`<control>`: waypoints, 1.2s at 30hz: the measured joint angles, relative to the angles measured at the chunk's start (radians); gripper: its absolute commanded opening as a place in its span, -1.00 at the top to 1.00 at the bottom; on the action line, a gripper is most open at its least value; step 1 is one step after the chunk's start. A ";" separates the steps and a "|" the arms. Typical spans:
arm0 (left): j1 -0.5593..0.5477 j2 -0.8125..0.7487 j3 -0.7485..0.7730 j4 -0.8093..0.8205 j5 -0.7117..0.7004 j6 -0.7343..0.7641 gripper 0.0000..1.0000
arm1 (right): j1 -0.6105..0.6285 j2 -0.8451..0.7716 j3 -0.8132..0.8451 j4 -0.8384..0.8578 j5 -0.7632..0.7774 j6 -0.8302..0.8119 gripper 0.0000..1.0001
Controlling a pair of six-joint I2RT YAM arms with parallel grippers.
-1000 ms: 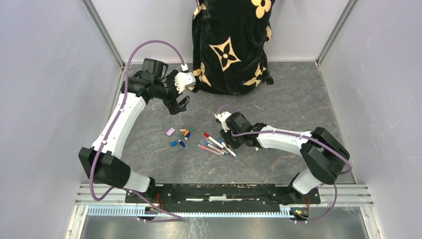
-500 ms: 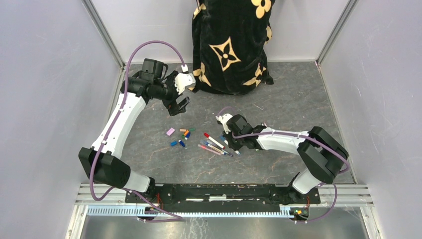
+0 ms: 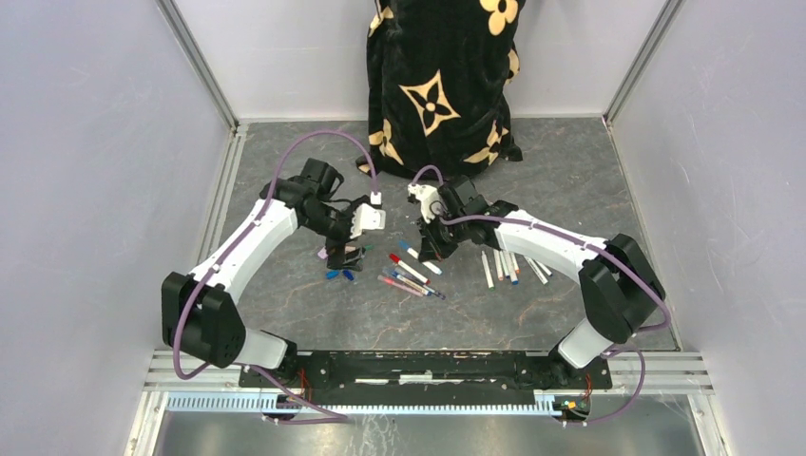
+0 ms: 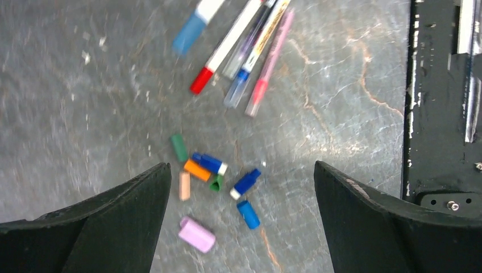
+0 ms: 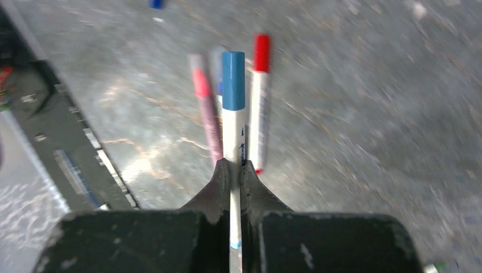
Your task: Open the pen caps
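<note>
**Holdings: two grippers, pens and caps**

1. My right gripper (image 5: pixel 233 168): jaws clamped on one thin white-barrelled marker pen (image 5: pixel 233 128). Its blue plastic cap (image 5: pixel 233 79) is on and points away from my fingers. It is held over the fan of capped marker pens (image 5: pixel 260 119) on the grey table.
2. My left gripper (image 4: pixel 240 165): jaws spread wide, empty, above the scatter of short loose coloured plastic caps (image 4: pixel 196 169), just left of that fan.
3. Bare white pen barrels (image 3: pixel 508 266): right of the fan.

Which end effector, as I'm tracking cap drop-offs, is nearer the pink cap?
Left. The left end effector hangs open just above the pink cap; the right end effector is away to its right, over the pens, shut on a blue-capped pen.
</note>
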 measured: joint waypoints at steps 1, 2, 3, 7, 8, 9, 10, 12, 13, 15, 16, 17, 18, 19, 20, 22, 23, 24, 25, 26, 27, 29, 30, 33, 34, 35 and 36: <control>-0.018 -0.001 -0.006 0.001 0.014 0.018 -1.00 | 0.000 0.009 0.032 -0.008 -0.047 -0.009 1.00; -0.036 -0.002 -0.008 0.003 0.024 0.032 -1.00 | 0.001 0.018 0.053 -0.013 -0.091 -0.016 1.00; -0.058 -0.003 -0.011 0.010 0.029 0.050 -1.00 | 0.002 0.025 0.066 -0.015 -0.133 -0.023 1.00; -0.142 -0.003 -0.034 0.045 0.027 0.083 -0.91 | 0.005 0.063 0.069 -0.029 -0.293 -0.022 1.00; -0.157 -0.003 -0.038 0.050 0.026 0.090 -0.85 | 0.005 0.072 0.069 -0.028 -0.325 -0.019 1.00; -0.166 -0.003 -0.039 0.052 0.023 0.095 -0.81 | 0.005 0.079 0.068 -0.027 -0.348 -0.016 1.00; -0.172 -0.003 -0.039 0.056 0.019 0.100 -0.76 | 0.005 0.085 0.066 -0.027 -0.377 -0.010 1.00; -0.177 -0.003 -0.039 0.067 0.014 0.115 -0.69 | 0.005 0.090 0.066 -0.020 -0.423 0.006 1.00; -0.178 -0.002 -0.039 0.070 0.011 0.120 -0.65 | 0.005 0.090 0.066 -0.014 -0.447 0.012 1.00; -0.180 -0.001 -0.040 0.074 0.001 0.135 -0.61 | 0.005 0.093 0.067 0.000 -0.484 0.026 1.00; -0.183 0.000 -0.040 0.076 -0.003 0.143 -0.59 | 0.005 0.097 0.068 0.008 -0.503 0.034 1.00; -0.185 0.001 -0.042 0.078 -0.006 0.150 -0.56 | 0.005 0.103 0.068 0.020 -0.522 0.047 1.00; -0.188 0.002 -0.044 0.080 -0.010 0.151 -0.53 | 0.005 0.108 0.068 0.030 -0.534 0.056 1.00; -0.192 0.004 -0.046 0.081 -0.010 0.154 -0.50 | 0.004 0.115 0.068 0.040 -0.547 0.068 1.00; -0.195 0.006 -0.048 0.082 -0.011 0.154 -0.45 | 0.004 0.120 0.068 0.049 -0.556 0.077 1.00; -0.200 0.013 -0.052 0.088 -0.018 0.161 -0.33 | 0.003 0.128 0.068 0.064 -0.569 0.095 1.00; -0.202 0.016 -0.054 0.090 -0.022 0.163 -0.26 | 0.001 0.130 0.068 0.071 -0.576 0.104 1.00; -0.204 0.018 -0.056 0.091 -0.029 0.163 -0.20 | 0.000 0.132 0.068 0.080 -0.583 0.114 1.00; -0.205 0.018 -0.057 0.092 -0.032 0.164 -0.14 | -0.002 0.132 0.068 0.089 -0.586 0.121 1.00; -0.206 0.018 -0.058 0.094 -0.035 0.164 -0.07 | -0.004 0.132 0.067 0.099 -0.589 0.133 1.00; -0.206 0.018 -0.058 0.095 -0.037 0.164 0.00 | -0.007 0.132 0.067 0.110 -0.592 0.142 1.00; -0.211 0.018 -0.058 0.097 -0.039 0.164 0.10 | -0.013 0.132 0.067 0.129 -0.596 0.159 1.00; -0.213 0.018 -0.058 0.098 -0.040 0.163 0.14 | -0.016 0.132 0.066 0.138 -0.599 0.167 1.00; -0.224 0.018 -0.058 0.100 -0.040 0.163 0.46 | -0.018 0.132 0.063 0.161 -0.603 0.190 1.00; -0.229 0.018 -0.058 0.100 -0.041 0.161 0.64 | -0.018 0.132 0.062 0.169 -0.604 0.200 0.90; -0.233 0.018 -0.059 0.100 -0.042 0.160 0.87 | -0.019 0.132 0.061 0.176 -0.605 0.204 0.75; -0.238 0.018 -0.059 0.087 -0.049 0.161 0.94 | -0.019 0.132 0.060 0.180 -0.604 0.208 0.62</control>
